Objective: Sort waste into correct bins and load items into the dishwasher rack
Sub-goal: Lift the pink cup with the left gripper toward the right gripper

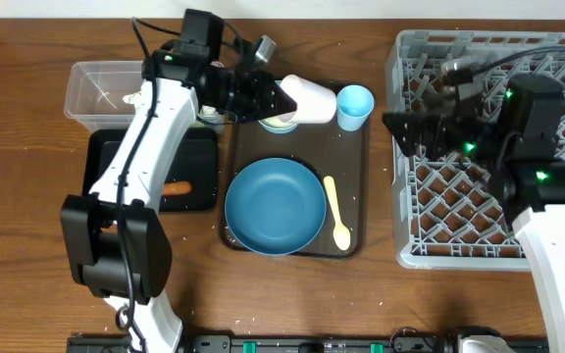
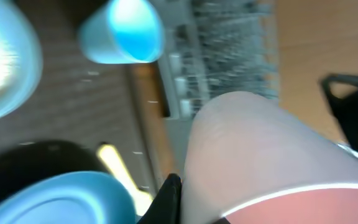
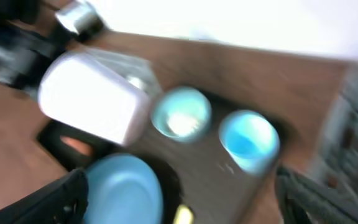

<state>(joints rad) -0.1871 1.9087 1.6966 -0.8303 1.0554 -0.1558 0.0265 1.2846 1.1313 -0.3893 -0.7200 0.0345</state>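
Observation:
My left gripper [image 1: 284, 98] is shut on the pale pink cup [image 1: 309, 98], which hangs tipped on its side high above the pale bowl [image 1: 279, 123]. In the left wrist view a black finger [image 2: 169, 199] presses against the cup's wall [image 2: 253, 149]. The light blue cup [image 1: 354, 105], blue plate [image 1: 275, 206] and cream spoon [image 1: 337, 213] rest on the brown tray [image 1: 359, 186]. Over the left part of the grey rack [image 1: 498, 230] my right gripper [image 1: 407, 127] is open with nothing in it, its fingers [image 3: 61, 196] spread wide.
The clear bin [image 1: 86, 108] stands at the back left with small white bits inside. In front of it the black bin [image 1: 199, 162] holds an orange stick [image 1: 177, 188]. The left arm reaches across both bins. Bare wooden table lies along the front edge.

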